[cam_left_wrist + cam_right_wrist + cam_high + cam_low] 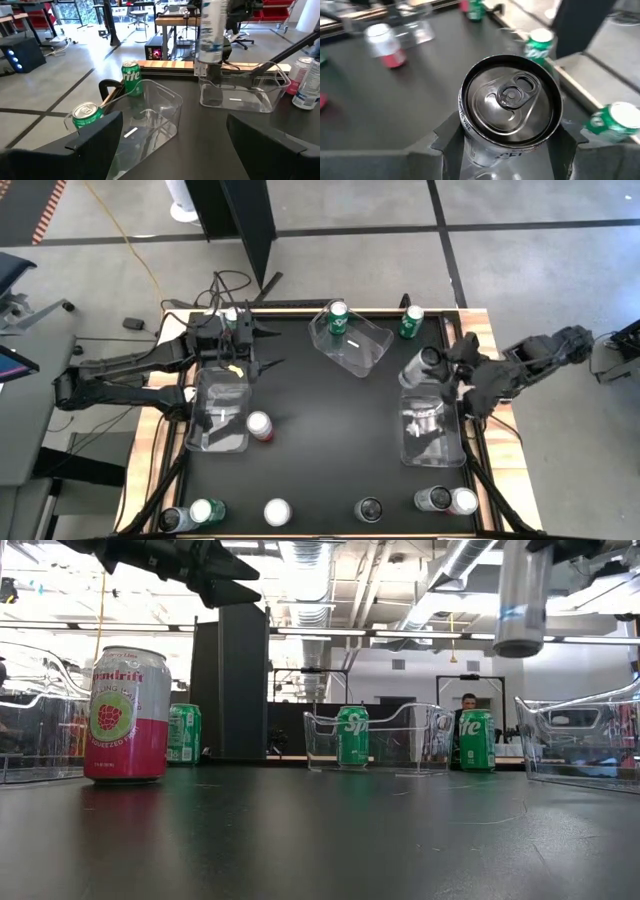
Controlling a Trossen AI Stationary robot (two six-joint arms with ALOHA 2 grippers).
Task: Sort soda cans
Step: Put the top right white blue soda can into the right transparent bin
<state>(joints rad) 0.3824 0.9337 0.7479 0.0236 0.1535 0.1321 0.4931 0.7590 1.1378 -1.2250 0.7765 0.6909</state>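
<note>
Above the right-hand clear bin (433, 430), the right tool (452, 370) clamps a silver can (420, 366) clear of the counter (320, 450), presumably lifted for dropping in with its colour group, while the left tool (262, 348), fingers spread and empty, waits over the counter just beyond the left bin (222, 415).

from the low view i read "ndrift" along the top band of the pink and white can (126, 713), the start of the word cut off by the can's curve; smaller print below it is illegible to me. the green can in the middle bin (352, 736) shows "sp". the green can to its right (476, 740) shows "te". from the left wrist view, the green can by the bin corner (132, 78) reads "ite". i can read no other text.
</note>
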